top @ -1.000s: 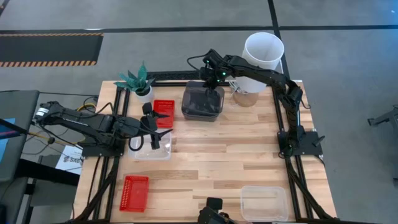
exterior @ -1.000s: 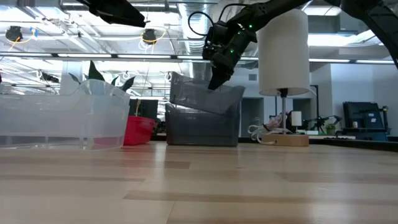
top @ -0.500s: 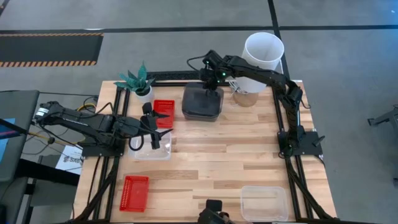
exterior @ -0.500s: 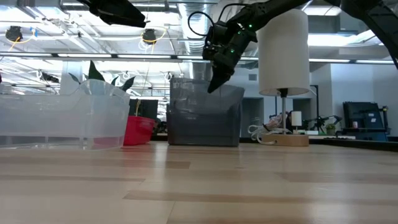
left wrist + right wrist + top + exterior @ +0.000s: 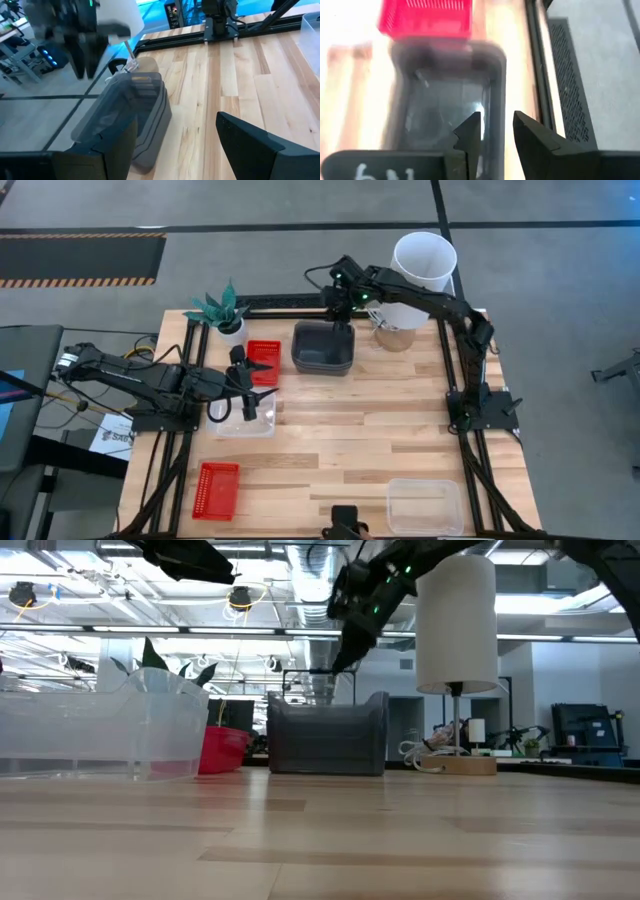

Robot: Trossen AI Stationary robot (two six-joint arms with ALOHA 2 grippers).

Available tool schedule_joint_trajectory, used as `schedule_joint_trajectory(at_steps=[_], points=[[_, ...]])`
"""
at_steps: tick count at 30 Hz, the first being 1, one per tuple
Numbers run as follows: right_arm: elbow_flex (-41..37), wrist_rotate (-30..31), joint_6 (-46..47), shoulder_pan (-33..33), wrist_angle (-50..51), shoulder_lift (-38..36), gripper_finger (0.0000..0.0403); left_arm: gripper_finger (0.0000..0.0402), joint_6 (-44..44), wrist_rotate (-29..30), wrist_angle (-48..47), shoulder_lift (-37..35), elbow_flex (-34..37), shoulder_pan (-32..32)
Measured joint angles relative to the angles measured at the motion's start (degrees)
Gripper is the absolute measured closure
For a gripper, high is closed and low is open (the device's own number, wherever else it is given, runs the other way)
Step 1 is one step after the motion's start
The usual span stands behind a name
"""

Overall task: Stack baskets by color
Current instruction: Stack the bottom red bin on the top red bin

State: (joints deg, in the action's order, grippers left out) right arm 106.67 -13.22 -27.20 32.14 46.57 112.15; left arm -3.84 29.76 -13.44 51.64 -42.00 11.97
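Smoky dark grey translucent plastic baskets (image 5: 323, 347), rounded corners, sit nested at the wooden surface's (image 5: 340, 440) far edge beside a red mesh basket (image 5: 263, 362). Right tool (image 5: 343, 308) above their rim, fingers parted, empty. Left tool (image 5: 247, 393) spread wide over a clear basket (image 5: 246, 420), walls barely visible.

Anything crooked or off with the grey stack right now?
Nothing stands out. The grey baskets sit nested and level at the table's far edge, beside a red basket. The right claw hangs open just above them, holding nothing.
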Motion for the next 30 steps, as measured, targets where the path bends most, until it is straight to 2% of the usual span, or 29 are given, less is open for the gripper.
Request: schedule_joint_trajectory(at_steps=[6, 10, 14, 20, 25, 30], points=[[0.09, -1.57, 7.50, -1.16, 5.52, -6.07, 0.0256, 0.0143, 0.08, -2.39, -0.73, 0.02, 0.00, 0.00], [0.09, -2.88, 10.23, -4.70, 13.06, -9.61, 0.0260, 0.0143, 0.55, -5.40, -1.29, 0.02, 0.00, -0.02], [-0.86, -3.58, 11.77, -11.47, 16.79, -11.85, 0.0270, 0.0143, 0.78, -10.27, -2.19, 0.02, 0.00, 0.00], [-6.97, -3.88, 14.64, -24.98, 17.63, -16.82, 0.0279, 0.0143, 3.63, -16.59, -4.88, 0.02, -0.05, 1.13], [-17.10, -2.65, 23.19, -35.65, 12.64, -23.85, 0.0283, 0.0143, 8.07, -22.08, -10.93, 1.30, -3.31, 8.15], [-30.30, 6.35, 35.73, -45.77, 0.31, -30.62, 0.0283, 0.0143, 18.15, -22.25, -15.87, 6.67, -5.60, 19.07]])
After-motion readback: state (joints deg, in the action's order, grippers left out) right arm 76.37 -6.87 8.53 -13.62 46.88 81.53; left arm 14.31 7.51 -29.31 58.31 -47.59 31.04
